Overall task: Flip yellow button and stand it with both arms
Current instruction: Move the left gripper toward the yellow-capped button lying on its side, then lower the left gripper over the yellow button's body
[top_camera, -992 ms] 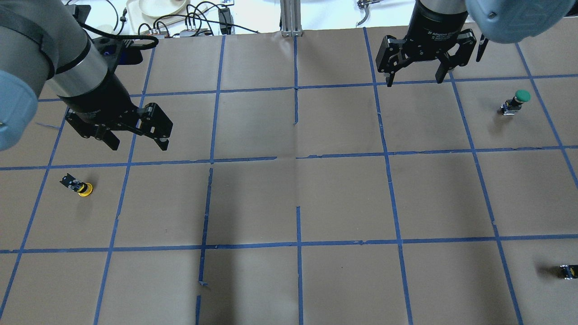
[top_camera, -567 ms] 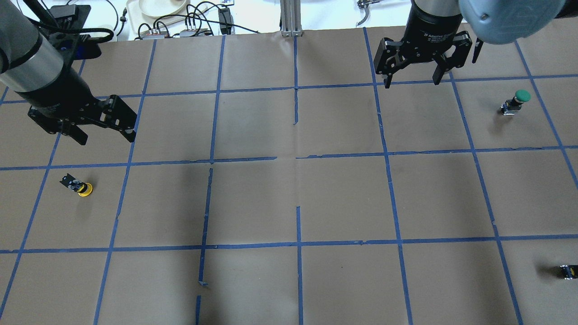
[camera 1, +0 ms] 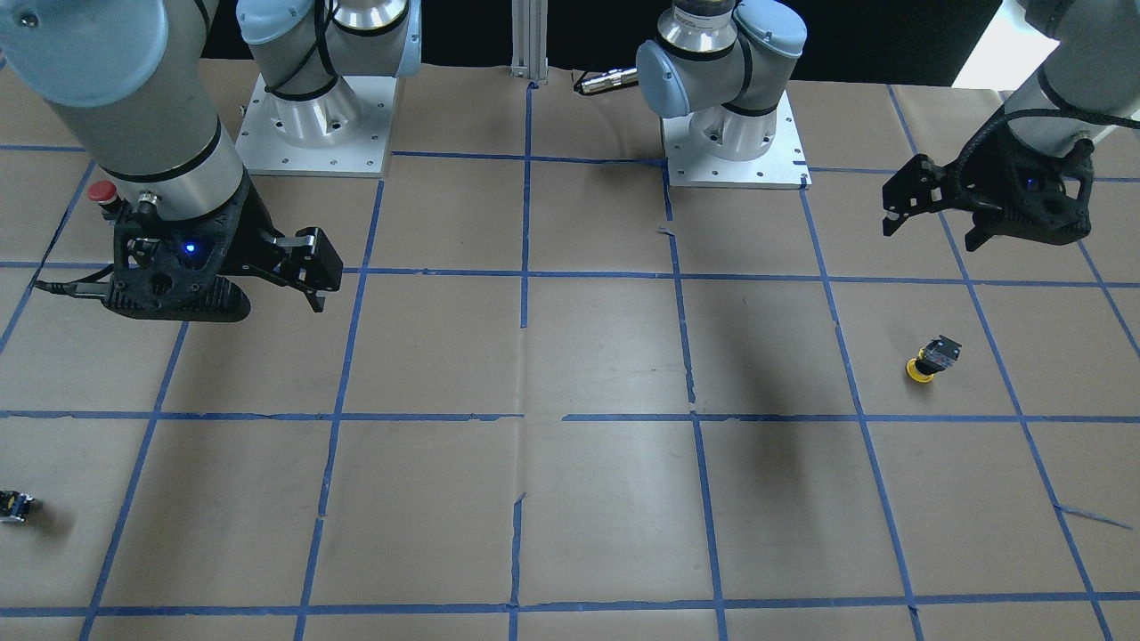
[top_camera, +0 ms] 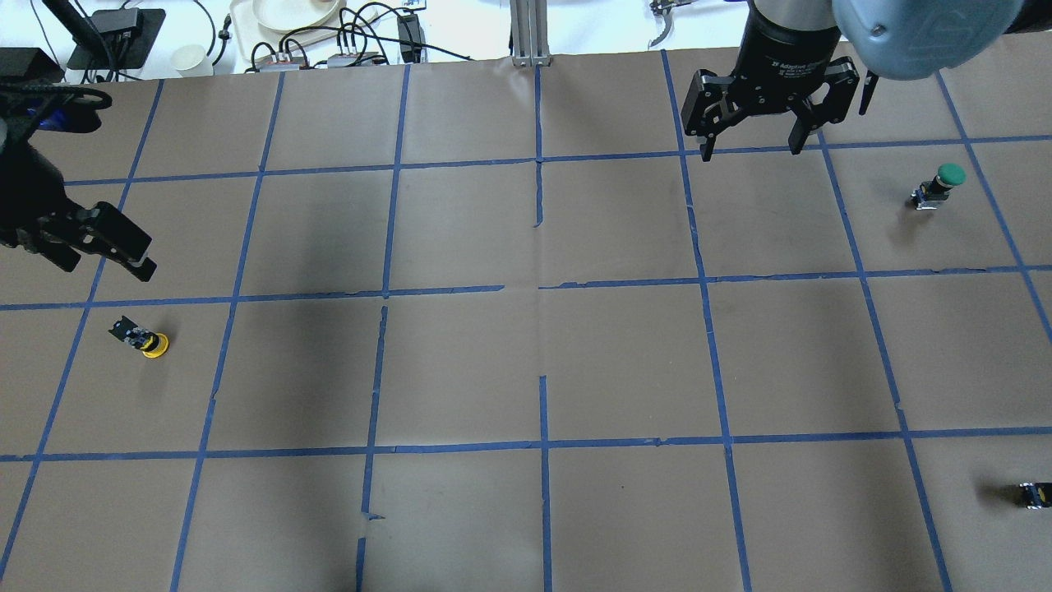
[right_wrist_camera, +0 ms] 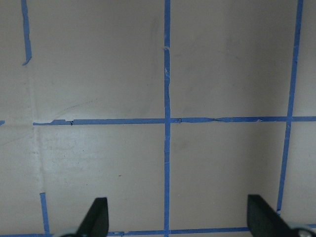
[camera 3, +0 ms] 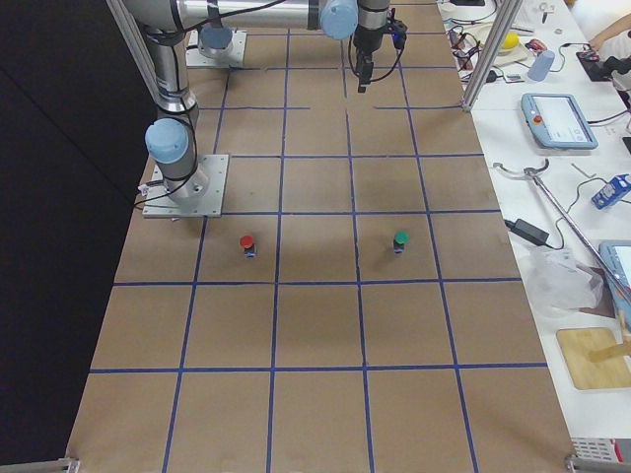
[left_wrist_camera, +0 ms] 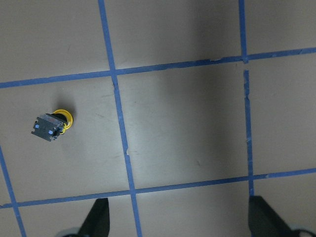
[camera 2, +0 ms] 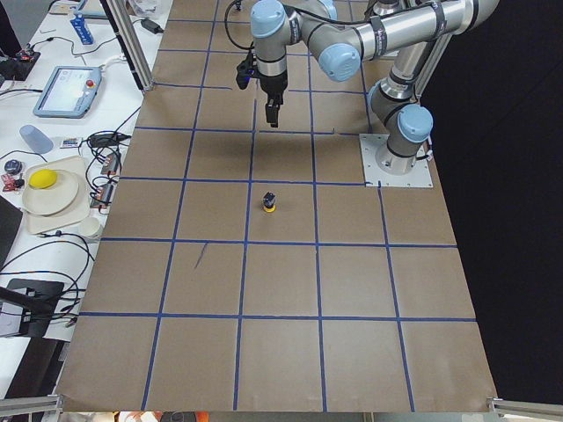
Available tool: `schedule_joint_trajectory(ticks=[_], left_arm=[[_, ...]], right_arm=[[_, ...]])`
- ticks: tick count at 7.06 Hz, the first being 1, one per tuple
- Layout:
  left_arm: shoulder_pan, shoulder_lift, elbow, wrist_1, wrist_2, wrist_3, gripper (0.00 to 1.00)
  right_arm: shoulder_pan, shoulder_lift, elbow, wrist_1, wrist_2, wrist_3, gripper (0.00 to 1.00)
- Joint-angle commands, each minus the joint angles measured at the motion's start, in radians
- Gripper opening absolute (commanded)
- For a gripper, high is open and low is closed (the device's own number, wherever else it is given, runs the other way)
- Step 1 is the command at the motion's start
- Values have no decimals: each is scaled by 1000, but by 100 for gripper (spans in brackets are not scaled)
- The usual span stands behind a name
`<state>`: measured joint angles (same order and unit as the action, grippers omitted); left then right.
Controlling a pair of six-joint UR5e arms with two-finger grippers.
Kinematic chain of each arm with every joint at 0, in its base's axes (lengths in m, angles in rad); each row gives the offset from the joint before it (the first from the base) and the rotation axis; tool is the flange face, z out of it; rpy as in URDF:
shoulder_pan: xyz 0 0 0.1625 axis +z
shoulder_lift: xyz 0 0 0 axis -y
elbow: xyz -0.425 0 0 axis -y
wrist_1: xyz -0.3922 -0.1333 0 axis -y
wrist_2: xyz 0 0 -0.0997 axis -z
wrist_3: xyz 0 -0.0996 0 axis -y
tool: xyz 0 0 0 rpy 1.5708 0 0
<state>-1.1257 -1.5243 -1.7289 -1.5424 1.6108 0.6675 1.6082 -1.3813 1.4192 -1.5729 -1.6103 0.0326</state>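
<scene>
The yellow button rests on its yellow cap on the brown paper at the table's left, its black body and contact base tilted upward. It also shows in the front view, the left side view and the left wrist view. My left gripper hangs open and empty above the table, a little beyond the button and apart from it; it also shows in the front view. My right gripper is open and empty over the far right part of the table.
A green-capped button stands at the right. A red-capped button stands near the right front edge, near my right arm's base. Cables and a plate lie beyond the far edge.
My left gripper has swung to the left, from about one grid column right of the button to above it. The right gripper has barely moved. The button has not moved.
</scene>
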Motion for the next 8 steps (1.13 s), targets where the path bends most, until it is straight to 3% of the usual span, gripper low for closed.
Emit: schedule_joint_trajectory(ticks=[1,5,8], left_arm=[[88,-78,-59,171,17,133,100],[161,-210,-147,512,55,361,100],[170,-241,-153,515,69,431,100]], right_arm=[[9,-5,6,-1,12,3,100],[36,-152,6,7,6,6,100],[36,-162,12,14,12,-5,100]])
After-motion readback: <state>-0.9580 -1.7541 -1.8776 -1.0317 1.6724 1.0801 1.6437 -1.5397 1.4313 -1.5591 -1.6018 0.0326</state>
